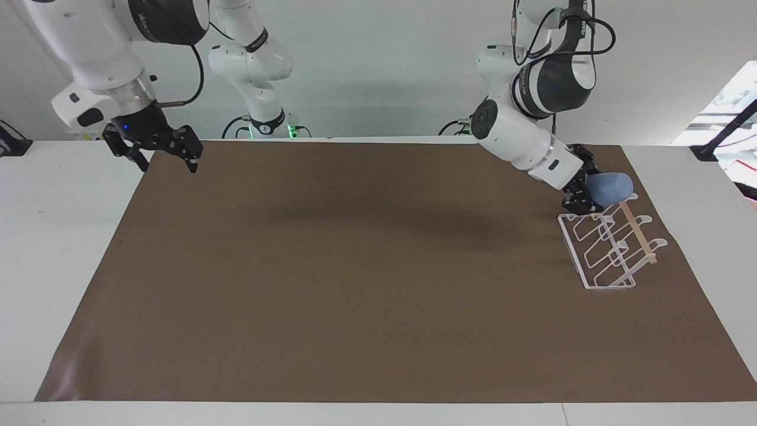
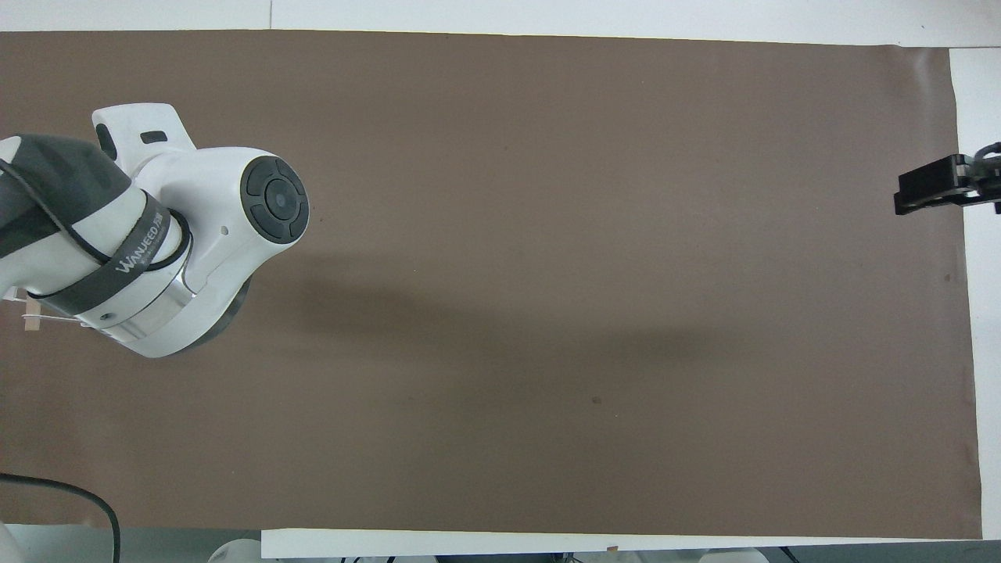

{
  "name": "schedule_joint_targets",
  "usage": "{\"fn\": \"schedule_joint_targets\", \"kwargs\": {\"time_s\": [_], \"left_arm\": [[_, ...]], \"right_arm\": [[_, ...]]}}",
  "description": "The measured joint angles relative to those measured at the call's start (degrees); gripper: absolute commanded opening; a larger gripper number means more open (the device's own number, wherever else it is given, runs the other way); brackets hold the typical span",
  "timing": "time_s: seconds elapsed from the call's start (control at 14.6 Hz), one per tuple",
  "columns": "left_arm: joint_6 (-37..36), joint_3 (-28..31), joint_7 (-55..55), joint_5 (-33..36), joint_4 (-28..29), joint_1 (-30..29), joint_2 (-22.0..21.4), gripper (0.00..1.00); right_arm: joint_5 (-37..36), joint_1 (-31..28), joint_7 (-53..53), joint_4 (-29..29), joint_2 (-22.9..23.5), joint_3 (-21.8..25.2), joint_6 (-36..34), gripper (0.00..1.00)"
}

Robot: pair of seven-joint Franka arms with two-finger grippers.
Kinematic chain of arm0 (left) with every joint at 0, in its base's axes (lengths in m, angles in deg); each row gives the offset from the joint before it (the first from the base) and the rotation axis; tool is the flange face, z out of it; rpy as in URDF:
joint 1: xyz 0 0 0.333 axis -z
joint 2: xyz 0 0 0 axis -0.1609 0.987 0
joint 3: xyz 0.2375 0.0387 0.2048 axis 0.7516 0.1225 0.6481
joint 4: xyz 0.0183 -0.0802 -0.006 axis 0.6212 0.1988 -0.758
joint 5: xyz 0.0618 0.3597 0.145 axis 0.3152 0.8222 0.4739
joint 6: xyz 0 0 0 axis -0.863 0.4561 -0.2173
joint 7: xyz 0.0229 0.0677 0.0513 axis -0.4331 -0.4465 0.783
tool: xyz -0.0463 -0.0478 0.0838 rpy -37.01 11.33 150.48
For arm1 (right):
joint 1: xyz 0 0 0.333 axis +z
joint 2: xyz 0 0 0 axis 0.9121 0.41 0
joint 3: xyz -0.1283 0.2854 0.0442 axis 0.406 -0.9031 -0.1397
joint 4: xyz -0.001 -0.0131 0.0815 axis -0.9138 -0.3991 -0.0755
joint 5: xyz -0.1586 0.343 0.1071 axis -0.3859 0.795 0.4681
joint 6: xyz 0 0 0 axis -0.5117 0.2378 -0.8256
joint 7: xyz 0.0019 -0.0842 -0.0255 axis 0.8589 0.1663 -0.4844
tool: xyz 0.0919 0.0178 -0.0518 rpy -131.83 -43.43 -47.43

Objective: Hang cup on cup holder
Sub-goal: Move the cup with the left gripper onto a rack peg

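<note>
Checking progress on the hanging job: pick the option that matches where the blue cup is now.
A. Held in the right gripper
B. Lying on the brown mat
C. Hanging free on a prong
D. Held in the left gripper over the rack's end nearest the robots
D: the left gripper is closed on the cup above the cup holder, at its end nearest the robots.

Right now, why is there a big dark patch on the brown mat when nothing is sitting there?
Facing view: that soft patch is a shadow on the brown mat, cast near the left gripper holding the cup at the cup holder. Overhead view: the same blurry-edged shadow runs across the mat's middle, and the left arm hides the cup.
</note>
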Motion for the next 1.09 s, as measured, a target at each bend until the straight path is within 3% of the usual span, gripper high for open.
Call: {"fn": "schedule_joint_targets", "kwargs": {"time_s": [0.27, 0.55, 1.09], "left_arm": [[-1.9, 0.0, -9.6, 11.5, -0.3, -1.2, 7.7, 0.0], [-2.5, 0.1, -17.7, 16.8, -1.6, -3.0, 14.2, 0.0], [-0.9, 0.0, -19.2, 17.7, -2.2, -4.8, 15.7, 0.02]], "right_arm": [[-0.2, 0.0, 0.0, -0.5, -0.2, 0.0, -2.4, 0.99], [1.8, -0.9, 0.0, -2.2, -0.2, 0.0, -2.9, 0.99], [2.3, -1.3, 0.0, -2.3, -0.6, -0.2, -3.0, 0.99]]}}
